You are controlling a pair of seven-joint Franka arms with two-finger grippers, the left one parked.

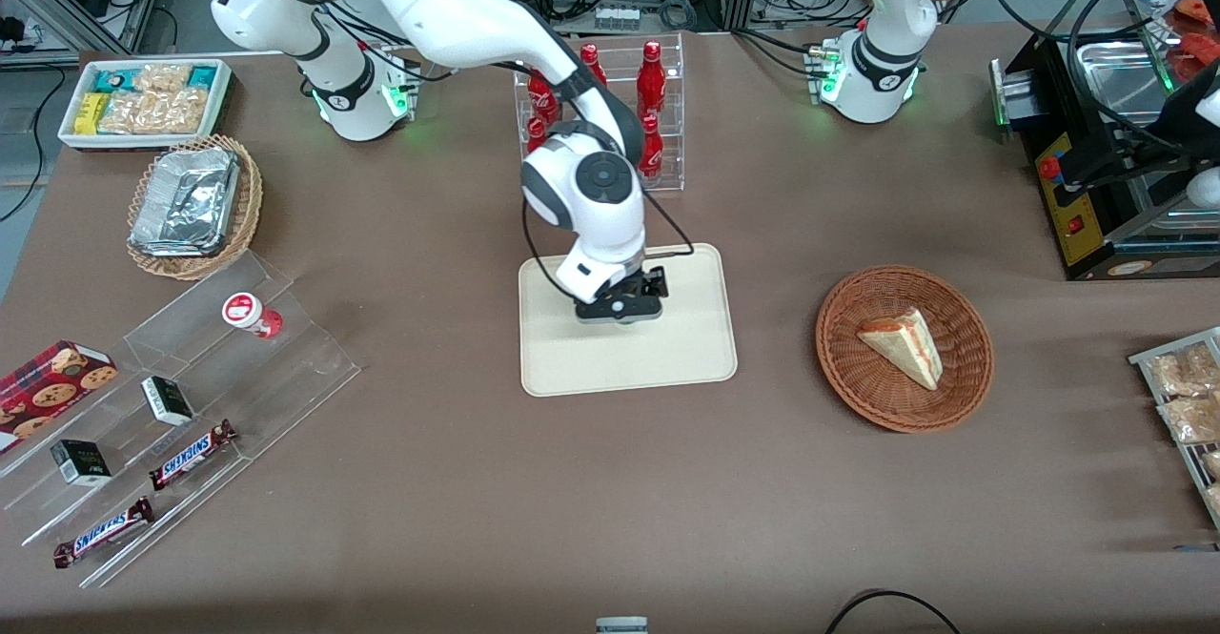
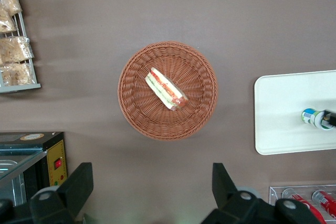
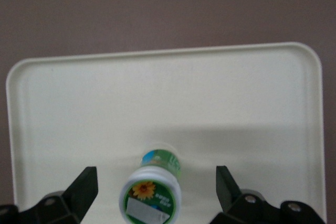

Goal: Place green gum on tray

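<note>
I see my gripper point(image 1: 621, 308) low over the tray point(image 1: 686, 367), near the middle of it. From the camera on the wrist, its two fingers point(image 3: 84, 184) are spread wide apart. The green gum point(image 3: 152, 192) stands upright on the tray between them, and neither finger touches it. There is bare tray on both sides of the gum. The gum has a white lid with a green round sticker and a flower on it.

From the parked arm's camera I can see the gum point(image 2: 313, 117) on the tray point(image 2: 283, 108) too, with the dark tip of the gripper right beside it.

The tray lies flat on the brown table point(image 1: 429, 481). A round wicker basket point(image 1: 963, 381) with a sandwich point(image 1: 904, 346) in it sits toward the parked arm's end of the table. Toward the working arm's end there is a clear plastic stand point(image 1: 315, 357) with a red gum can point(image 1: 251, 314) standing on it. Red bottles point(image 1: 651, 81) stand in a clear rack farther from the front camera than the tray.
</note>
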